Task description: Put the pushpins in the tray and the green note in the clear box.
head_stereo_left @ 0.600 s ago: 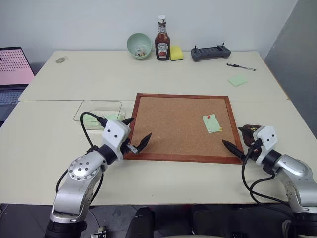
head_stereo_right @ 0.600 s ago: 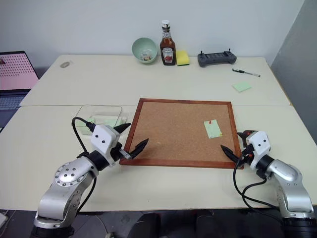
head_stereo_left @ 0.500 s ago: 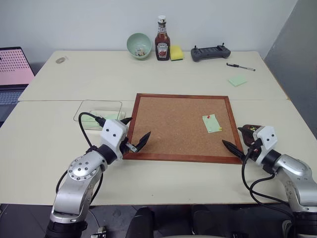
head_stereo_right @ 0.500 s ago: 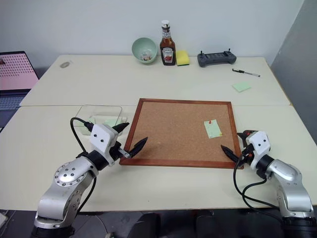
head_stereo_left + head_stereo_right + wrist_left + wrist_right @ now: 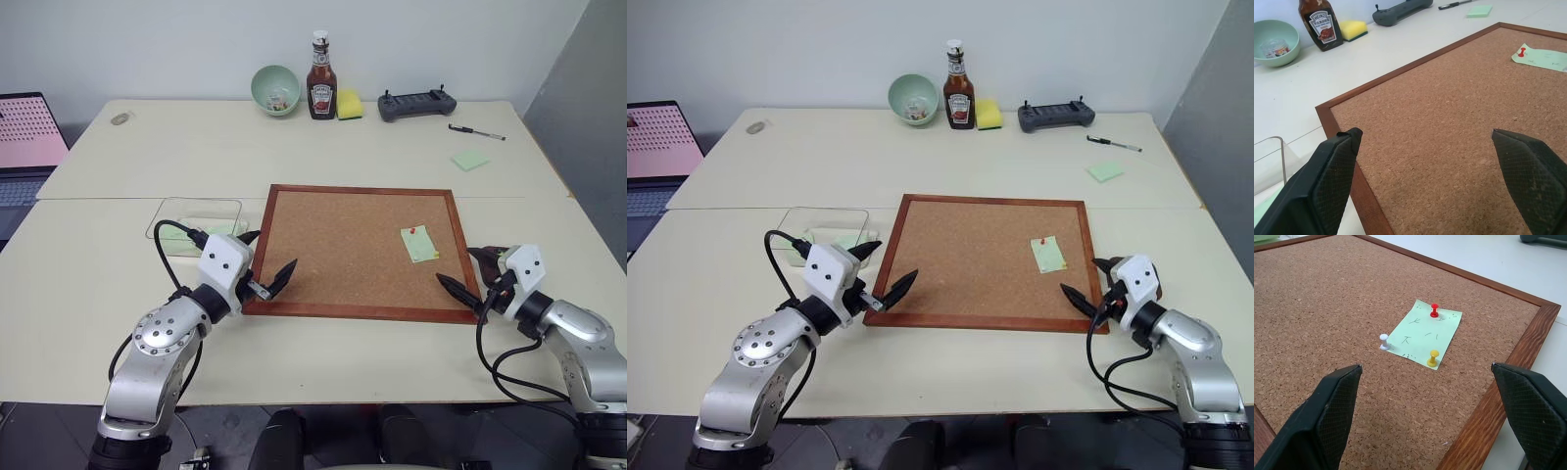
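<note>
The green note [image 5: 1422, 335] lies on the right part of the cork board [image 5: 343, 245], held by three pushpins: red [image 5: 1434, 309], white [image 5: 1384, 341] and yellow [image 5: 1433, 357]. My right gripper [image 5: 455, 264] is open at the board's right front corner, pointing at the note from a short way off, holding nothing. The dark brown tray [image 5: 487, 253] sits just right of the board, partly hidden behind that gripper. The clear box [image 5: 192, 202] stands against the board's left edge, with something pale green inside. My left gripper [image 5: 276, 249] is open over the board's left front corner, empty.
Along the far table edge stand a green bowl [image 5: 275, 89], a ketchup bottle [image 5: 321, 76], a yellow sponge [image 5: 349, 104] and a grey controller [image 5: 416, 103]. A pen [image 5: 477, 132] and a green sticky pad [image 5: 470, 159] lie far right. A laptop [image 5: 24, 147] sits far left.
The right gripper has edged slightly toward the cork board. The left gripper and the objects stay where they were.
</note>
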Available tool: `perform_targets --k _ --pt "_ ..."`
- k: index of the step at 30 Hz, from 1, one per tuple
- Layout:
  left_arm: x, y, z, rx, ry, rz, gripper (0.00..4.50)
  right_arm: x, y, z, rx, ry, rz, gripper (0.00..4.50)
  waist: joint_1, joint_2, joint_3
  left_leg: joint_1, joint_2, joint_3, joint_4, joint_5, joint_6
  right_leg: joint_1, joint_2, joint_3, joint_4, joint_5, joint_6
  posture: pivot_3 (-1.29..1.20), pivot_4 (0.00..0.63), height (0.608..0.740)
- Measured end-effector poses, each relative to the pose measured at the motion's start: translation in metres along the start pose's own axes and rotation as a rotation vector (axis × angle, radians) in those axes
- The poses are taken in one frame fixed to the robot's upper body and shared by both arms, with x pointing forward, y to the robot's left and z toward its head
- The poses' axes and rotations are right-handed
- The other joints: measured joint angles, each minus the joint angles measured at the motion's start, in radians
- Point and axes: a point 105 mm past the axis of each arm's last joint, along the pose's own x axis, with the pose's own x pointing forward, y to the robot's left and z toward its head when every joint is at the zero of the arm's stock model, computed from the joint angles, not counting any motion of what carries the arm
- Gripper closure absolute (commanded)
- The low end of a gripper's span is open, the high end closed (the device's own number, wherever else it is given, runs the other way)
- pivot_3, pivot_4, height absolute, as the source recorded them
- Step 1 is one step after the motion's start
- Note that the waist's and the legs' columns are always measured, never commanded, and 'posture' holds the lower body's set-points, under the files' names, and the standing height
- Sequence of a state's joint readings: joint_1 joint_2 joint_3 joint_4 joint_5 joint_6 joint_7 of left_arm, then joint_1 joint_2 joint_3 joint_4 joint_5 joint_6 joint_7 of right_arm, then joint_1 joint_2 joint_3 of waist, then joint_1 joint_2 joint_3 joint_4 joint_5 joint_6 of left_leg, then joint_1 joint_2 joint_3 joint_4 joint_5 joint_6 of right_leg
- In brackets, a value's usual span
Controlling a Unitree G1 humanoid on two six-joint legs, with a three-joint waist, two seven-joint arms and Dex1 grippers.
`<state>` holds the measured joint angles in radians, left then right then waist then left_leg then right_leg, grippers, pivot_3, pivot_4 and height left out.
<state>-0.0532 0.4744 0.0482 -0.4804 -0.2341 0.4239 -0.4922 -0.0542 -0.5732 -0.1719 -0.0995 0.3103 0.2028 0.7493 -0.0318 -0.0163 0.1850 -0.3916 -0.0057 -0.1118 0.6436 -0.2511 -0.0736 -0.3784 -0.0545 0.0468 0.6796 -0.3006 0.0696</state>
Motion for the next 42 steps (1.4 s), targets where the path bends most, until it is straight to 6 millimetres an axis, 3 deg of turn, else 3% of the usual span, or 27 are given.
perform_targets --k 17,21,30,40,42 --pt "0.006 -0.006 0.02 -0.018 -0.096 -0.08 0.0 0.003 0.01 0.015 -0.004 -0.027 0.024 0.01 0.0 0.0 0.0 0.0 0.0 0.0 0.0 0.0 0.0 0.0 0.0 0.0 0.0 0.0 0.0 0.0 0.15 0.74" --pt "0.01 -0.01 0.027 -0.013 -0.133 -0.102 0.61 0.002 0.011 0.016 -0.003 -0.023 0.017 0.0 0.0 0.0 0.0 0.0 0.0 0.0 0.0 0.0 0.0 0.0 0.0 0.0 0.0 0.0 0.0 0.0 0.15 0.74" --pt "0.031 -0.024 0.028 -0.039 -0.149 -0.157 2.48 0.0 0.014 0.014 0.004 -0.013 0.019 0.0 0.002 0.0 0.0 0.0 0.0 0.0 0.0 0.0 0.0 0.0 0.0 0.0 0.0 0.0 0.0 0.0 0.15 0.74" --pt "0.065 -0.05 0.011 -0.107 -0.11 -0.253 4.37 0.001 0.015 0.015 0.005 -0.019 0.021 0.0 0.0 0.0 0.0 0.0 0.0 0.0 0.0 0.0 0.0 0.0 0.0 0.0 0.0 0.0 0.0 0.0 0.15 0.74" --pt "0.071 -0.054 0.007 -0.124 -0.105 -0.265 4.46 0.002 0.015 0.015 0.007 -0.024 0.023 0.0 0.001 0.0 0.0 0.0 0.0 0.0 0.0 0.0 0.0 0.0 0.0 0.0 0.0 0.0 0.0 0.0 0.15 0.74"
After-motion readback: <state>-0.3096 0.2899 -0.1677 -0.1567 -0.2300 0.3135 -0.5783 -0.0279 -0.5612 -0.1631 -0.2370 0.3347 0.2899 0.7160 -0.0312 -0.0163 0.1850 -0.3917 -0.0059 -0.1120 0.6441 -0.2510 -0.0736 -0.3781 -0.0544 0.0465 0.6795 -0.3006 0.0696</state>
